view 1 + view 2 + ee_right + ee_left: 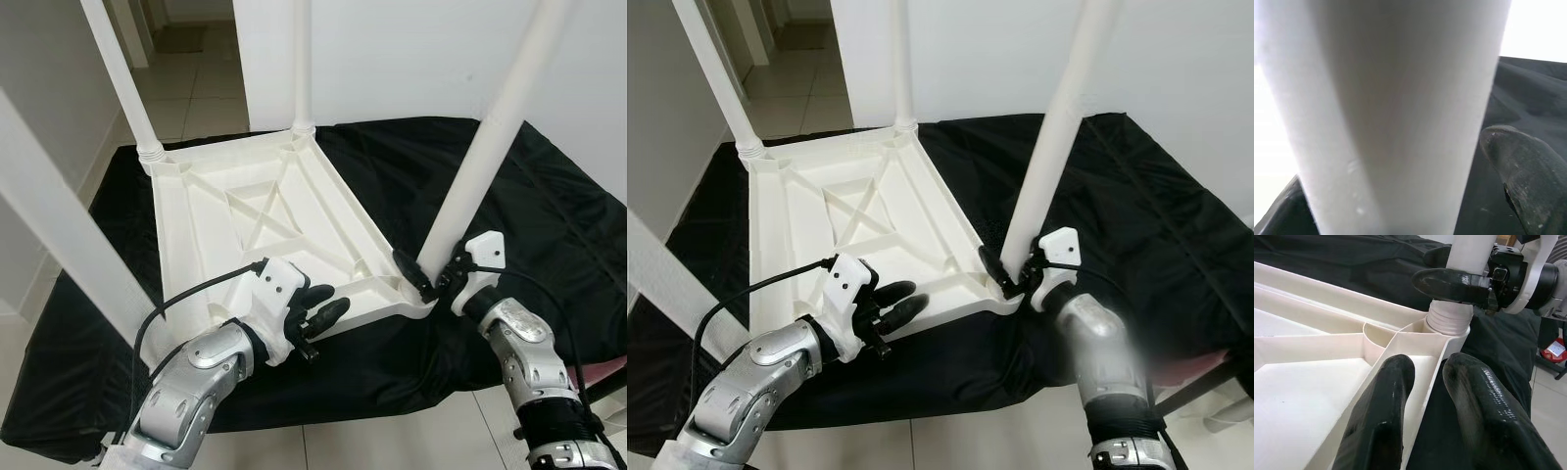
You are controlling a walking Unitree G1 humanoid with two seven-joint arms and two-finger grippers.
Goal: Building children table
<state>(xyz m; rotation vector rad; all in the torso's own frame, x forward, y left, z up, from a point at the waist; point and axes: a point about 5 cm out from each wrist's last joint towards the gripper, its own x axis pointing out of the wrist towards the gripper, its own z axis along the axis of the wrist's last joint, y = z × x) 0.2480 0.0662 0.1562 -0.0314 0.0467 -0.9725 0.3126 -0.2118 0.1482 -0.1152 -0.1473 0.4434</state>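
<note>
A white plastic children's table (176, 245) lies upside down on a black cloth (549, 206), with its legs pointing up. My right gripper (431, 279) is shut on the near right leg (490, 147), just above its socket in the table's corner. That leg (1391, 117) stands close in the right wrist view, with a black finger (1523, 176) on each side of it. My left gripper (328, 313) is open around the near rim of the table top. One finger (1386, 396) lies inside the rim wall and the other outside.
Three more white legs rise at the far left (122, 78), far middle (302, 59) and near left (49, 225). A white wall stands behind. Tiled floor and a doorway (186, 59) lie at the far left. Something red (602, 372) sits low on the right.
</note>
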